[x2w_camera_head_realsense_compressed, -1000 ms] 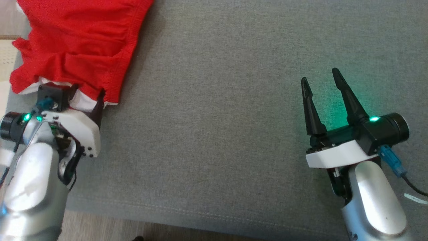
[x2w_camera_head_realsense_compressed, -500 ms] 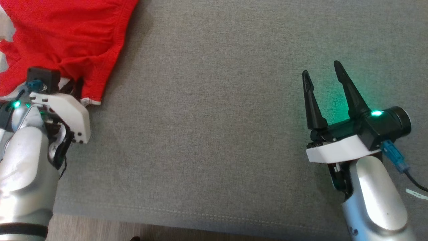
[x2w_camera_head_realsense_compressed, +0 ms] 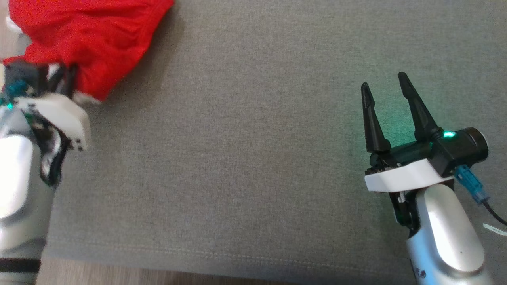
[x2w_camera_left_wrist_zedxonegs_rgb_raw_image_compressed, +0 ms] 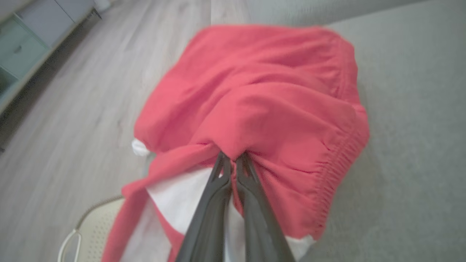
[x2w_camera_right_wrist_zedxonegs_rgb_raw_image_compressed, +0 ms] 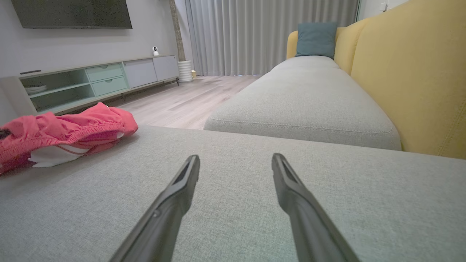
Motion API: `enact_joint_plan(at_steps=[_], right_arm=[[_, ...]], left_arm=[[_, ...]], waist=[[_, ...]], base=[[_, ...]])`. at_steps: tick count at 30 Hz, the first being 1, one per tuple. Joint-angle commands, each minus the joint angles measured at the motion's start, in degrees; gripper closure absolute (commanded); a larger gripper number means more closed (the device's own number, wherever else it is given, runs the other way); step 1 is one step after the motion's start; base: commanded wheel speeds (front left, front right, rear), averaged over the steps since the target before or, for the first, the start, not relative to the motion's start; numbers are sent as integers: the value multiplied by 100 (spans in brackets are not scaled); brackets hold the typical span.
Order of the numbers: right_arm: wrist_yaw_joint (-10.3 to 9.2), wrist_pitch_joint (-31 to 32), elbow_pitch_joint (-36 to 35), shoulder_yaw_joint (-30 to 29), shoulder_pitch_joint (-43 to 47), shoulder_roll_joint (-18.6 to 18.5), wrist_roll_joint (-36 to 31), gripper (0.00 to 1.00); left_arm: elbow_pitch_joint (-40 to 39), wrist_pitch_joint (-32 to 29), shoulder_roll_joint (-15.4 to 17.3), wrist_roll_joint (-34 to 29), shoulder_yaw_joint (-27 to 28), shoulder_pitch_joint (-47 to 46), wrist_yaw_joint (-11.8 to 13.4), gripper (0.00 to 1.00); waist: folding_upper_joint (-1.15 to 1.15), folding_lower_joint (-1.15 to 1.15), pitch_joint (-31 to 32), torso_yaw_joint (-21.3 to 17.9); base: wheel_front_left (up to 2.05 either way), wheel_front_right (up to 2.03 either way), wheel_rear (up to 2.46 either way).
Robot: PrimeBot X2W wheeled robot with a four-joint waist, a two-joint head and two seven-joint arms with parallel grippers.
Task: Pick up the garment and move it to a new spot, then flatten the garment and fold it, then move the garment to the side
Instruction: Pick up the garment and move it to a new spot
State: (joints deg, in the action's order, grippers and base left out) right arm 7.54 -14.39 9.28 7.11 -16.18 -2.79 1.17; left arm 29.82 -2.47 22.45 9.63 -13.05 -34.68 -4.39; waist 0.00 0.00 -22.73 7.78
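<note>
Grip made: left gripper (x2w_camera_left_wrist_zedxonegs_rgb_raw_image_compressed: 233, 160) clamped on red shorts (x2w_camera_head_realsense_compressed: 87, 35) at the far-left corner of the grey seat cushion (x2w_camera_head_realsense_compressed: 253, 158).

Cushion is broad and flat, bare across the middle and right. Wood floor (x2w_camera_left_wrist_zedxonegs_rgb_raw_image_compressed: 72, 109) lies past its left edge, with a yellow backrest (x2w_camera_right_wrist_zedxonegs_rgb_raw_image_compressed: 411, 72) and TV cabinet (x2w_camera_right_wrist_zedxonegs_rgb_raw_image_compressed: 91, 78) beyond. Shorts are bunched, with the elastic waistband (x2w_camera_left_wrist_zedxonegs_rgb_raw_image_compressed: 338, 160) running away from the hand and white lining (x2w_camera_left_wrist_zedxonegs_rgb_raw_image_compressed: 182, 196) showing at the near side. The 2 fingers (x2w_camera_left_wrist_zedxonegs_rgb_raw_image_compressed: 214, 196) pinch a red fold. Right gripper (x2w_camera_head_realsense_compressed: 383, 80) sits well apart, spread wide and holding nothing. Likely carry: rightward, onto open cushion.
</note>
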Motion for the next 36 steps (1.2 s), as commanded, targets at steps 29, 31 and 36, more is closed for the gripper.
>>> enact_joint_plan(at_steps=[29, 31, 36], right_arm=[[-5, -61, -60, -2, 261, -9, 415, 0], [-5, -61, -65, -8, 255, -9, 441, 0], [-5, -61, -94, -14, 225, -9, 513, 0]], left_arm=[[-2456, -267, 76, -616, -707, -1660, 78, 100], [-2462, -318, -130, -579, -839, -1616, 115, 100], [-2201, -320, -747, -474, -1245, -1328, 245, 100]], waist=[[0, 0, 1049, -1066], [0, 0, 1031, -1208], [0, 0, 888, -1567]], base=[[0, 0, 0], [0, 0, 0], [0, 0, 0]])
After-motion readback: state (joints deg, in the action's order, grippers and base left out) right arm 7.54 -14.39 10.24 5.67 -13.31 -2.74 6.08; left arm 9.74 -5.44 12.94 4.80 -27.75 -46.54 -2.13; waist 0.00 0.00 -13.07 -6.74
